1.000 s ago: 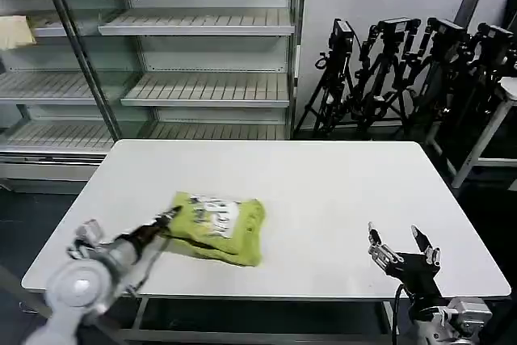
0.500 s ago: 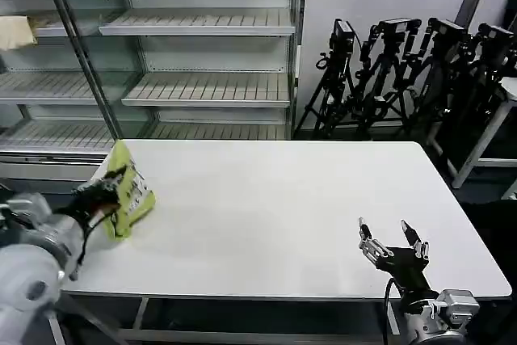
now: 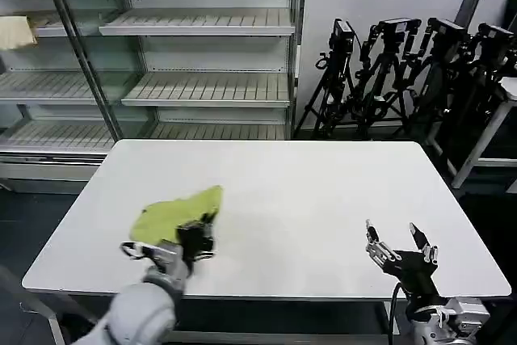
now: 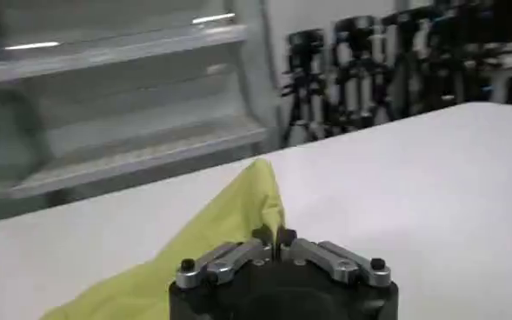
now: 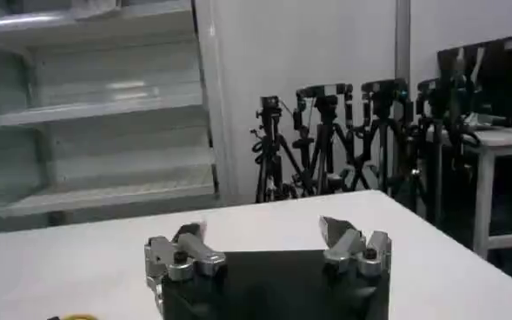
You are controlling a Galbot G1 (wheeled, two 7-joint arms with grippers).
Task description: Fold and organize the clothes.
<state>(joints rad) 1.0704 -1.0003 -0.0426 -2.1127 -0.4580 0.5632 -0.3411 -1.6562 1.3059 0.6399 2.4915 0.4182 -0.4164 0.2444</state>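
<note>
The left gripper (image 3: 196,238), fingers clenched on the bunched lime yellow-green thin T-shirt (image 3: 174,214), sat at its near edge; the right gripper (image 3: 399,249) hung released, well apart.

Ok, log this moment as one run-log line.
left end effector: shut on T-shirt, near-left table | right end effector: open, idle near-right | fold: unfinished

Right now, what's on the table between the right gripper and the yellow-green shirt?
Nothing: in the head view, bare white table runs from the T-shirt to the open right gripper.
</note>
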